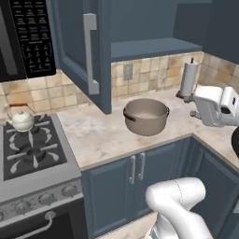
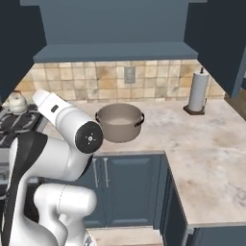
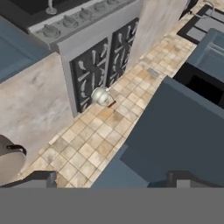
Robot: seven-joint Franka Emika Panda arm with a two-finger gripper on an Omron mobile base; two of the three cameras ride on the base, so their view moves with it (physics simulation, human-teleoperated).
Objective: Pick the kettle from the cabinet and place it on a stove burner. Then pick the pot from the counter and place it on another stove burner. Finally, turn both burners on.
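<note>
The cream kettle (image 1: 22, 120) (image 2: 17, 102) (image 3: 102, 96) stands on the stove's (image 1: 32, 151) rear burner, on the side nearest the counter. The taupe pot (image 1: 146, 116) (image 2: 119, 122) sits upright on the marbled counter (image 1: 98, 135), to the right of the stove; its edge (image 3: 8, 159) also shows in the hand view. The cabinet door (image 1: 84, 51) (image 3: 183, 131) hangs open above the counter. My gripper (image 3: 113, 179) is open with nothing between its fingertips (image 3: 43, 179). It is raised well off the counter and faces the stove, the tiled wall and the cabinet door.
A black microwave (image 1: 23, 37) hangs above the stove. A paper towel roll (image 1: 188, 79) (image 2: 198, 91) stands at the counter's back right. The silver knob panel (image 1: 42, 198) (image 3: 65, 24) runs along the stove front. The counter turns a corner on the right (image 2: 211, 163).
</note>
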